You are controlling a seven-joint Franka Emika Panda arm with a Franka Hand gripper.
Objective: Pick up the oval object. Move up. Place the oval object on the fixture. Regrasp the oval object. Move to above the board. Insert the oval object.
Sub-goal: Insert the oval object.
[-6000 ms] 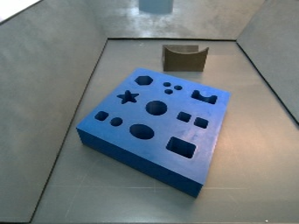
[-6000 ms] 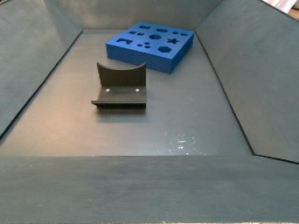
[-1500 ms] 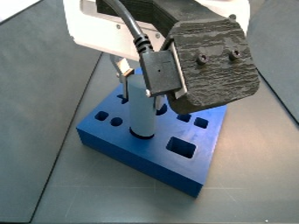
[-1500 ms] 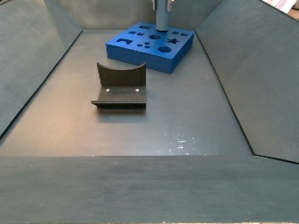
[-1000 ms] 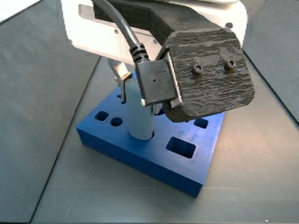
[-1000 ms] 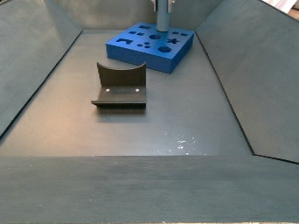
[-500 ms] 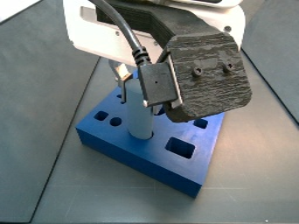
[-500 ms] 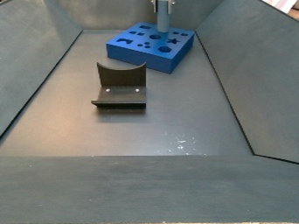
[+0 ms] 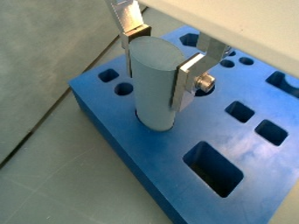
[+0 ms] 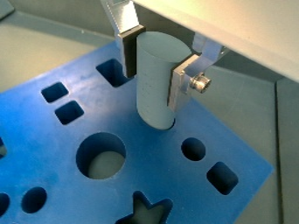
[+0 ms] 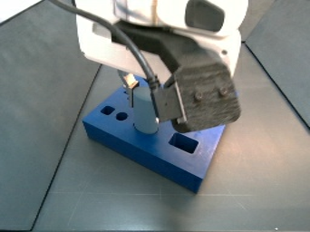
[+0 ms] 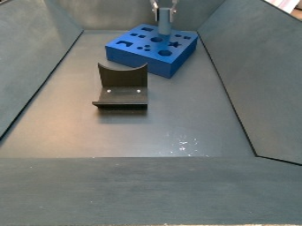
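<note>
Insertion step: end effector (image 9: 162, 54) clamps the upright oval object (image 9: 156, 86), its lower end entering a hole of the board (image 9: 152, 162) directly beneath; next, push straight down, then release.

The end effector (image 9: 162, 54) carries two flat silver finger plates (image 10: 187, 77) with dark pads, one fixed by a round silver screw (image 10: 202, 84). In a side view the white wrist housing (image 11: 145, 32) bears a black textured block (image 11: 201, 97) with small screws and a black cable (image 11: 141, 65).
</note>
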